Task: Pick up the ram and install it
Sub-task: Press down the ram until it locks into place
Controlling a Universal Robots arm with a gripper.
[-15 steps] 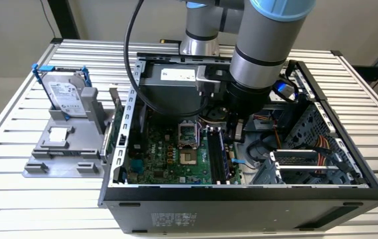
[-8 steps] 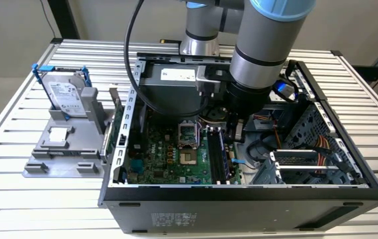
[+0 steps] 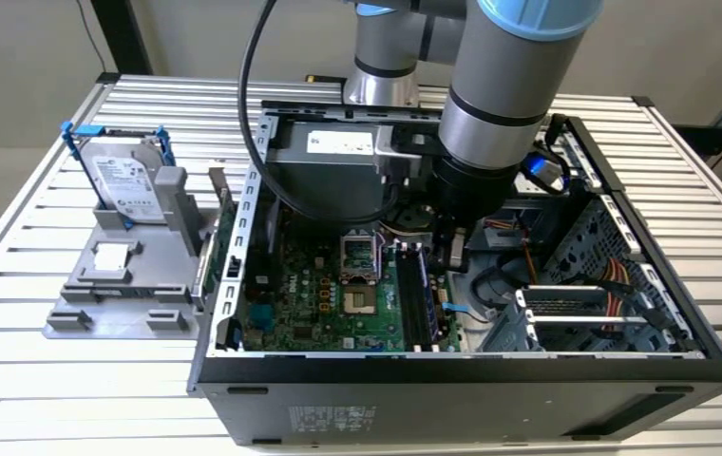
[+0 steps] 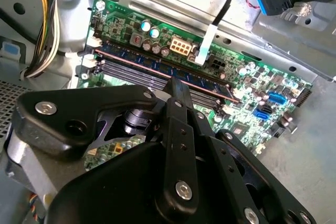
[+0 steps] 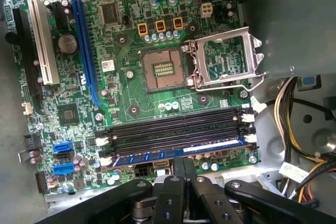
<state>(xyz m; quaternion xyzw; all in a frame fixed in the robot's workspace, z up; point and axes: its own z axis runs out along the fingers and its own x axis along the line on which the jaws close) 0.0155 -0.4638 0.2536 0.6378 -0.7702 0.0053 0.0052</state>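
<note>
Claw (image 5: pixel 183 167) over four memory slots (image 5: pixel 173 134), one ram (image 5: pixel 178 150).

In the exterior view the arm (image 3: pixel 494 104) runs off the top edge and covers the part of the motherboard (image 3: pixel 323 304) beneath it, the upper ends of the memory slots (image 3: pixel 418 294) left in view; the tool itself shows dark at the arm's lower end there. The computer case (image 3: pixel 463 399) is just clear of the bottom edge. In both wrist views the tool (image 5: pixel 184 169) leaves the lower edge, and whether anything sits between its tips cannot be told; in the second wrist view its black linkage hides the near part of the slots (image 4: pixel 157 72). The ram can be made out in one slot; the hard drive (image 3: pixel 126 180) stands partly behind its grey holder (image 3: pixel 145 247).
</note>
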